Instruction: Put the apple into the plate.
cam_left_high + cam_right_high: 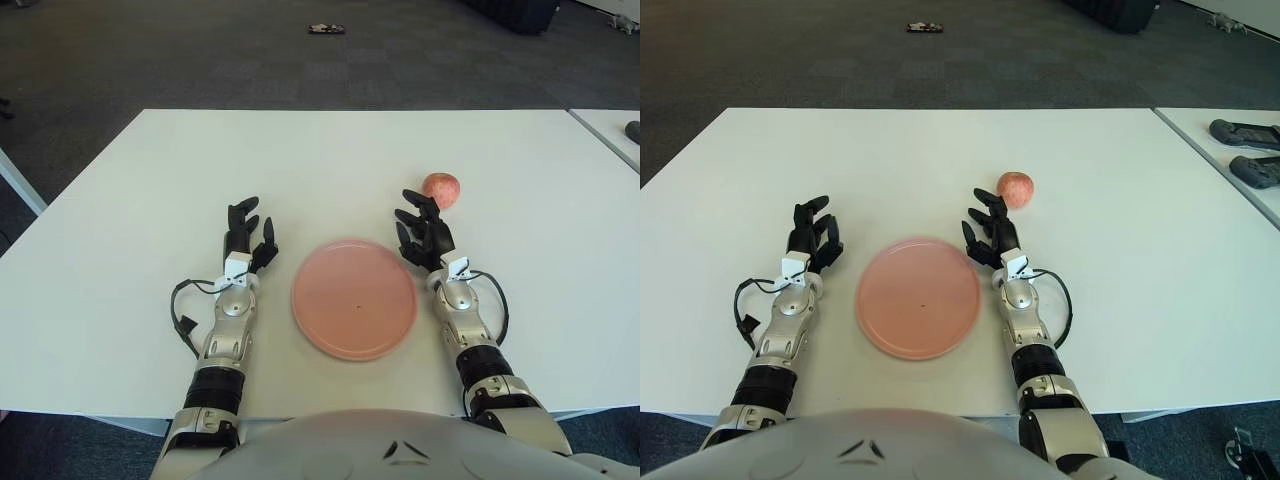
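Observation:
A red-pink apple (441,188) sits on the white table (330,160), right of centre. A flat pink plate (354,298) lies in front of me near the table's front edge; nothing is on it. My right hand (422,228) rests on the table just right of the plate, fingers spread, its fingertips a short way in front and left of the apple, not touching it. My left hand (246,233) rests on the table left of the plate, fingers relaxed and empty.
A second white table (1230,150) stands to the right with dark controllers (1245,133) on it. A small dark object (327,28) lies on the carpet floor beyond the table.

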You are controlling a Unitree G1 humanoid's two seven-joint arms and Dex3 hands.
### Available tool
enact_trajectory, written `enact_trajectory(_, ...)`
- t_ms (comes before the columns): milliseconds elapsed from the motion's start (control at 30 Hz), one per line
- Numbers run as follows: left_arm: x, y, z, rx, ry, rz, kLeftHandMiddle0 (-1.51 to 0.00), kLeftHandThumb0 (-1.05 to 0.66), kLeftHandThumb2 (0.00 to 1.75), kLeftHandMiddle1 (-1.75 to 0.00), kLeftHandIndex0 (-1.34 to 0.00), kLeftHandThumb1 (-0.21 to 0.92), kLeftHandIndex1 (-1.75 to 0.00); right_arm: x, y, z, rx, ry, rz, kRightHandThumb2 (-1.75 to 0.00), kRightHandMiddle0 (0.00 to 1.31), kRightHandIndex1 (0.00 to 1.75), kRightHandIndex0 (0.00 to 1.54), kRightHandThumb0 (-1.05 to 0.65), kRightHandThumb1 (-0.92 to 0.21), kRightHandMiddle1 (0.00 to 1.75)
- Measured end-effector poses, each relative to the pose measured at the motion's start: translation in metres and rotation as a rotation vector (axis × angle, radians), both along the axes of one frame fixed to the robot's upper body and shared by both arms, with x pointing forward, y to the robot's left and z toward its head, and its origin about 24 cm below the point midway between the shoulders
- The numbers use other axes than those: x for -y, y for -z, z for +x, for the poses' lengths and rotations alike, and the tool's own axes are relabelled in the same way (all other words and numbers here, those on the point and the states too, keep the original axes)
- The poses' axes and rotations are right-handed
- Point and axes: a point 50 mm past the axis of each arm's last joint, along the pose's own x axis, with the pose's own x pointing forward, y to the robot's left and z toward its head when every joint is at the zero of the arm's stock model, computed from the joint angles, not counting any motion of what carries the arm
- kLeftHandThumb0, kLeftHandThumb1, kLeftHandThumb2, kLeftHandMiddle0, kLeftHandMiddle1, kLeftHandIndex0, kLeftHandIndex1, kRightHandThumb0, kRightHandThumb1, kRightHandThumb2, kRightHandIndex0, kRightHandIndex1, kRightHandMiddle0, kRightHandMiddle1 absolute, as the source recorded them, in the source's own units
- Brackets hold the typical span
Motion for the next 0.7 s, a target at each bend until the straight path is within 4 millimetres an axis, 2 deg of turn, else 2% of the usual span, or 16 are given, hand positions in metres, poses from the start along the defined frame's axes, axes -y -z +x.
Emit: enact_trajectory(700, -0.0004, -0.0007, 0.0001, 0.004, 0.001, 0.002, -0.26, -0.84, 0.73, -0.64, 0.0, 0.92, -0.94, -0.0002, 0.0003, 0.0012, -0.008, 0.01, 0.003, -0.64, 0.0, 0.43, 0.15, -0.52, -0.82, 0.7)
